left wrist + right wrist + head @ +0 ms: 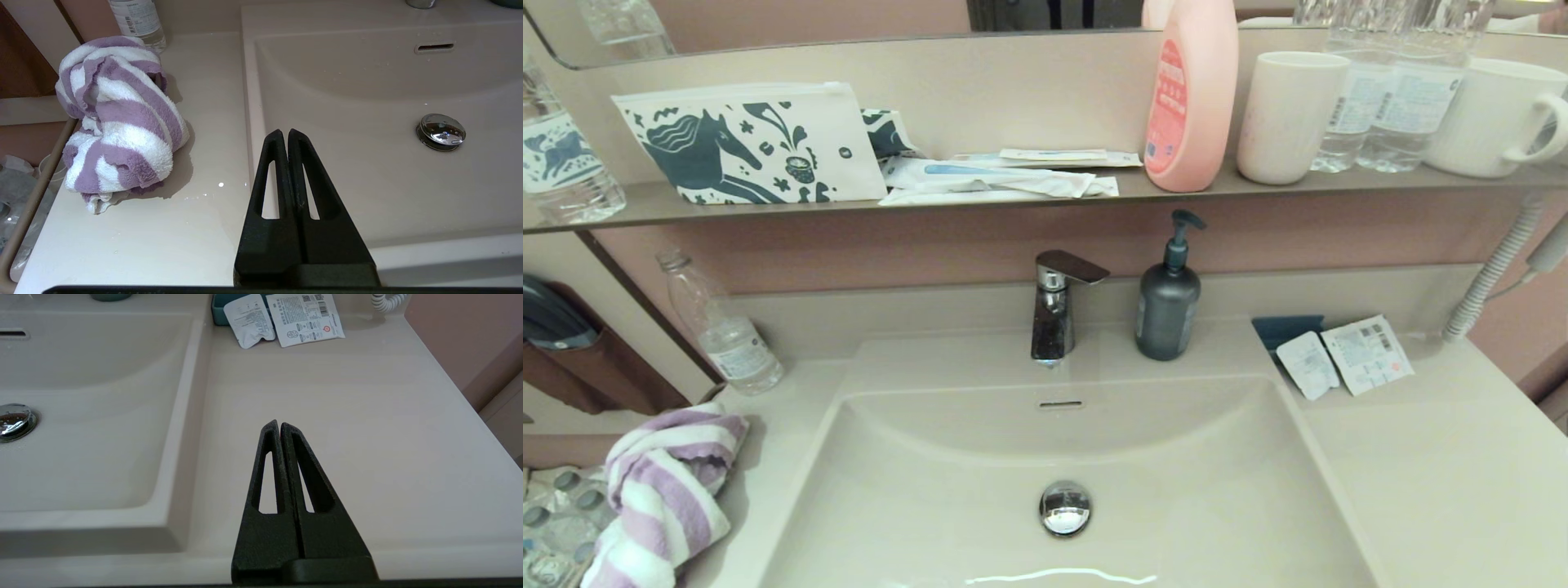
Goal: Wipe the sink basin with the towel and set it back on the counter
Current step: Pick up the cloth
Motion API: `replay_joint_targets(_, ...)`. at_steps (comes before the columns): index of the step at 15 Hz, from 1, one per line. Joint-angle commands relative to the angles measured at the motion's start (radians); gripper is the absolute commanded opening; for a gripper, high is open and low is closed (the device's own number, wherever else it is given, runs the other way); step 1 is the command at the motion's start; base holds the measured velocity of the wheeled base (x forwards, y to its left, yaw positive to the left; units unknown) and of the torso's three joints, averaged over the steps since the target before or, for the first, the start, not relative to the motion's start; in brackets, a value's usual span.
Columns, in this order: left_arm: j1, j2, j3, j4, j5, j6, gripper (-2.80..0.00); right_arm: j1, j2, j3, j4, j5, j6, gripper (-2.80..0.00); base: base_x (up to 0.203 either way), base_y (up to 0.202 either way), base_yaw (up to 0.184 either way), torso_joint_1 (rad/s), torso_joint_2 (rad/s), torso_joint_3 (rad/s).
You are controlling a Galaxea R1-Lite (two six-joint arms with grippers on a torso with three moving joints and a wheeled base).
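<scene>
Left gripper [284,131] is pointing forward and slightly downward, its two black tapered fingers [273,171] pressing together along their length, holding nothing. Right gripper [278,424] is mirroring this pose, fingers [267,465] meeting at the tips, likewise gripping nothing.

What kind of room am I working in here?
Most likely a hotel bathroom vanity: sink basin with chrome faucet, soap pump bottle, and a shelf under the mirror holding cups and toiletries.

The counter [1437,457] surrounds the sink [1176,457]. Left of the sink lie the bunched striped towel [666,490] and a water bottle [723,327]; right of it, two sachets [1343,355].
</scene>
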Motion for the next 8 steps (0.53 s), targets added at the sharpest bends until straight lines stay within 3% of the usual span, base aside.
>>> replay_joint_targets(1, 0.0, 0.001, 0.001, 0.001, 0.0, 0.0, -2.8, 0.0, 0.001, -0.001, -0.001, 0.01, -0.001, -2.8, 0.0, 0.0, 0.0, 0.0, 0.0, 0.0)
replay_joint_targets(8, 0.0, 0.001, 0.0, 0.001, 0.0, 0.0, -2.8, 0.0, 0.001, -0.001, -0.002, 0.012, 0.023, -2.8, 0.0, 0.0, 0.0, 0.0, 0.0, 0.0)
